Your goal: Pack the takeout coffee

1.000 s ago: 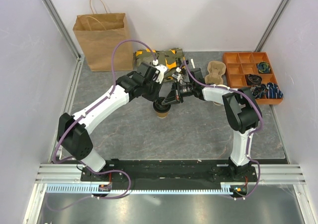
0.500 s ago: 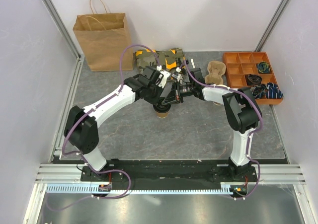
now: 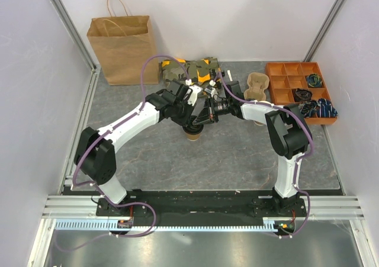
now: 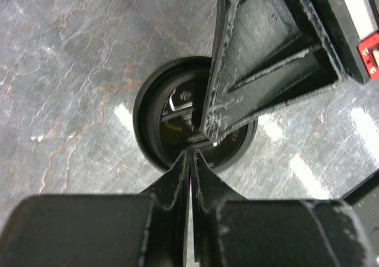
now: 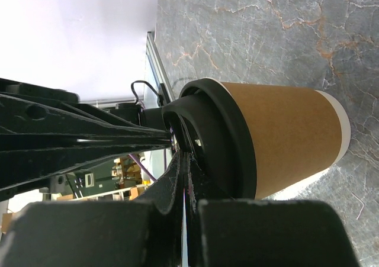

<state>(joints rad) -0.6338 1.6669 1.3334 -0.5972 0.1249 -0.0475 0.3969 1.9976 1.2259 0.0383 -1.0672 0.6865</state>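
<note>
Lid-pressing step, by the look of it, with no lift begun. Takeout coffee (image 3: 193, 134) upright on the tabletop (image 3: 237, 154), directly beneath both hands, well apart from the paper bag (image 3: 122, 48) far beyond the left hand (image 3: 192, 108) on its outer side. Left hand with fingers together, tips poised just over the near rim of the black lid (image 4: 147, 122), clamped on nothing; hard to tell whether touching or a shade above. Right hand (image 5: 180, 159) also with fingers together, tips down in the sunken top of the lid and seemingly in contact, gripping nothing either, its finger crossing above the lid just ahead of the left hand's tips. Brown paper wall of the cup free on every side below both hands. Probably a check or push to seat the lid before packing. Next: draw one hand back clear, spread the other, lower it around the cup's wall under the lid's rim, close gently to avoid crushing the paper, keep upright against spills, then carry across toward the bag's open top and lower in.
</note>
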